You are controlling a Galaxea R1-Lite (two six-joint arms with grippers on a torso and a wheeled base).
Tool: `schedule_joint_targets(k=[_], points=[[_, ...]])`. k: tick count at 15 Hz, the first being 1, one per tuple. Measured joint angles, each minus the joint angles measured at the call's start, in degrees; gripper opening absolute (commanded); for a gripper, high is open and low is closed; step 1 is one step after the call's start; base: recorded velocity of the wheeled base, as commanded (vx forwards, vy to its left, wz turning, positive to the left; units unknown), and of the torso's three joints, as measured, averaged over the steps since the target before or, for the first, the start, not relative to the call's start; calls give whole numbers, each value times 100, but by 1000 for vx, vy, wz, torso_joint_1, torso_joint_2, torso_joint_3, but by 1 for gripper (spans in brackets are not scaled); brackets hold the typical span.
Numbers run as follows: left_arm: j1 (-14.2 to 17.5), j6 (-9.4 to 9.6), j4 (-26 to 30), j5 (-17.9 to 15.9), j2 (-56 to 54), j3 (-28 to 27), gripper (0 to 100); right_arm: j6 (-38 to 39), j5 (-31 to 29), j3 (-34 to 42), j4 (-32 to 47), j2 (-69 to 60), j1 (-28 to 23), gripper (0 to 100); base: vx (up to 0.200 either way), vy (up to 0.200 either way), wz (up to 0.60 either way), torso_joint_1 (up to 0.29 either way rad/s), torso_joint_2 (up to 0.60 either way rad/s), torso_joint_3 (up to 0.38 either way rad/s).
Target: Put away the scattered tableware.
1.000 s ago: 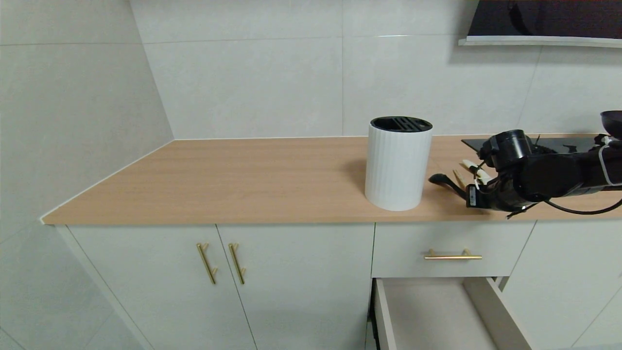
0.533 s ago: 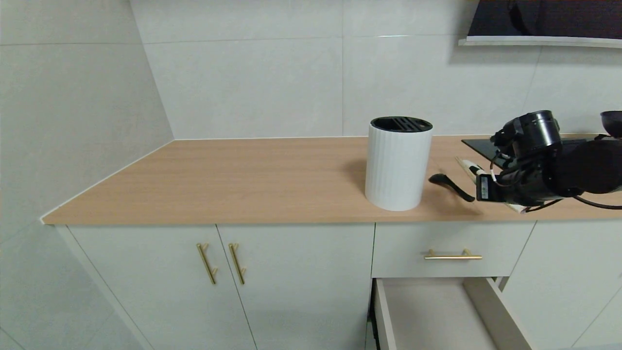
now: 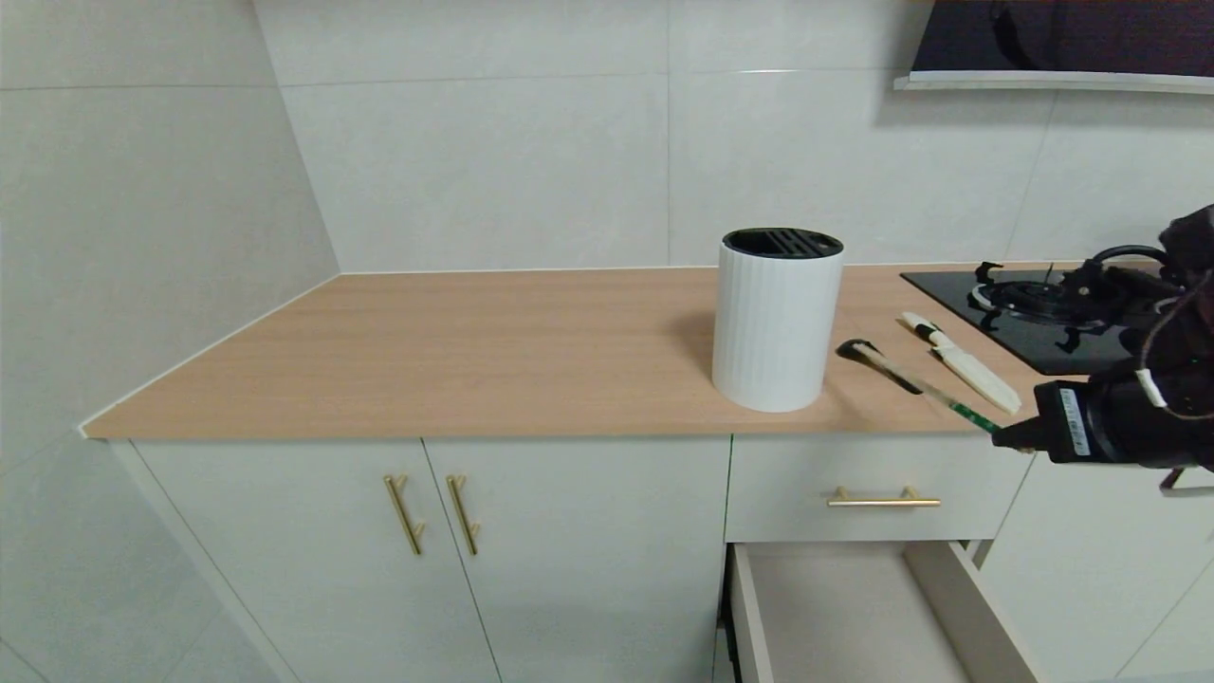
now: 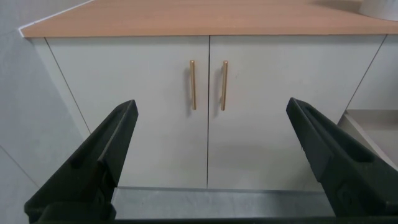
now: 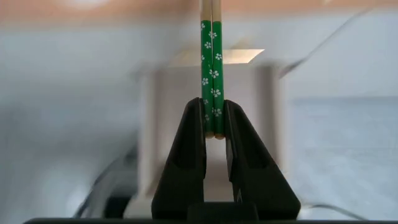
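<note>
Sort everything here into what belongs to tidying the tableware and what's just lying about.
Job: chopsticks in right pincer, spoon, knife, white holder, open drawer.
Lying about: stove, cupboard doors.

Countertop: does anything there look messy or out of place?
Yes. A black spoon and a white utensil lie loose and askew on the countertop beside the white holder, not stored. The drawer below stands open. The right gripper holds a pair of chopsticks.
</note>
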Motion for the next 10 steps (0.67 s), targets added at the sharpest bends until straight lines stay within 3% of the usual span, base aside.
schedule_joint_targets(k=[2, 4, 10], points=[[0, 0, 0, 2, 0, 0, 100, -567, 630, 149, 339, -345, -27, 0, 0, 0, 0, 0, 0, 0], [0, 0, 0, 2, 0, 0, 100, -991, 739, 424, 363, -518, -38, 0, 0, 0, 0, 0, 0, 0], [0, 0, 0, 0, 0, 0, 100, -1215, 853, 711, 385, -562, 69, 0, 0, 0, 0, 0, 0, 0]])
